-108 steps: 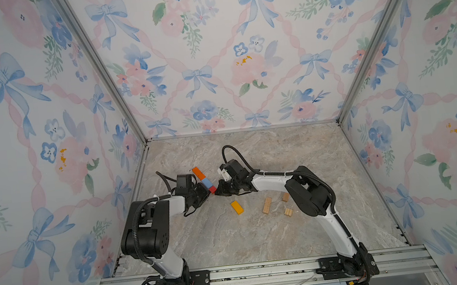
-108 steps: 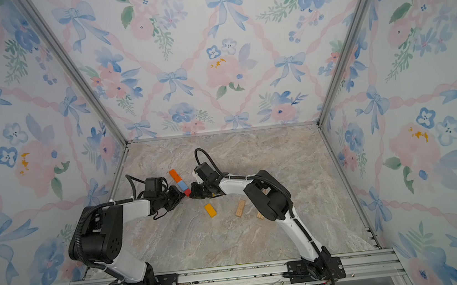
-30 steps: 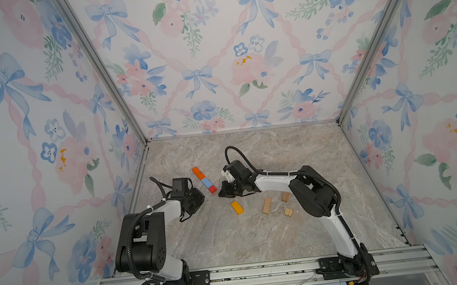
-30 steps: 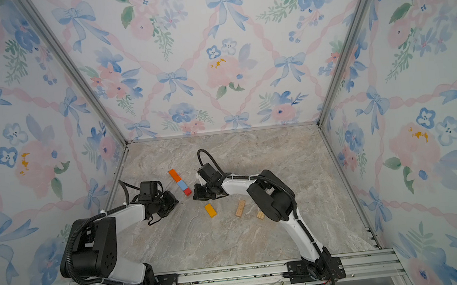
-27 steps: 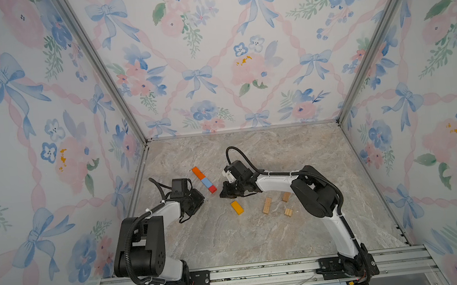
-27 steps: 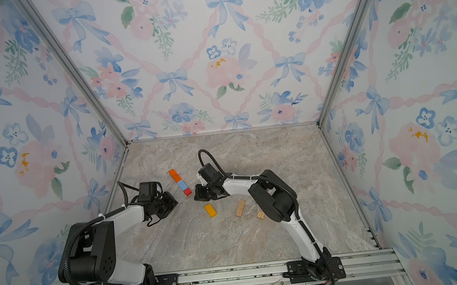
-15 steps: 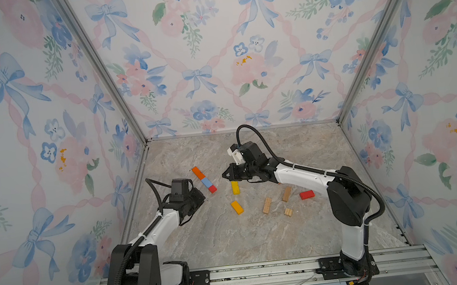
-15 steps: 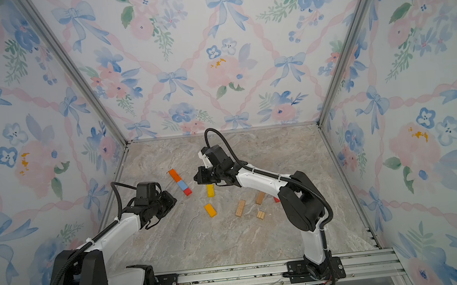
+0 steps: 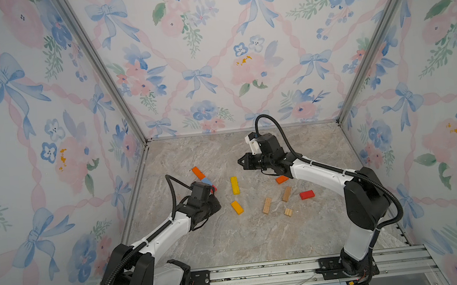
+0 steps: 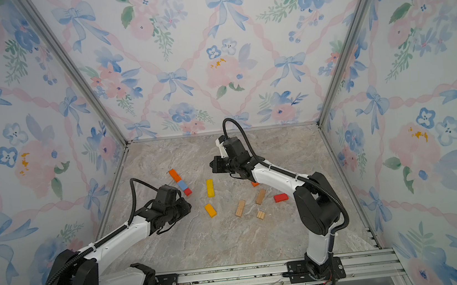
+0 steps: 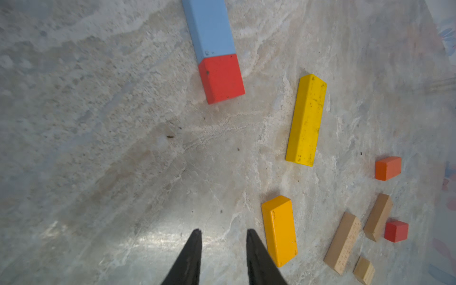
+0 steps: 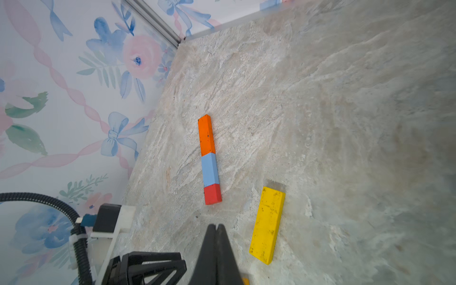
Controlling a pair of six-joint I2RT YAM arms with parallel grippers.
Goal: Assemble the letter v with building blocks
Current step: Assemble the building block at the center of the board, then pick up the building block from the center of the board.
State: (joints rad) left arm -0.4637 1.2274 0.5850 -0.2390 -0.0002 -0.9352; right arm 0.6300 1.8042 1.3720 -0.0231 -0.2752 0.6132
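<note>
Marble tabletop [image 9: 232, 241]: building blocks [image 9: 235, 185] lie between spread left claw [image 11: 223, 232] and pressed-together right claw [image 12: 216, 225].

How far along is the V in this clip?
One stroke looks done: orange block, light blue block and red block lie end to end. Nothing in hand: left gripper open, right gripper shut. Remaining: the second stroke; the yellow block lies near the red end, not touching.

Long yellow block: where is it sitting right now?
In both top views the long yellow block lies flat, a small gap to the right of the short red block, with the orange-yellow block just nearer the front.
</note>
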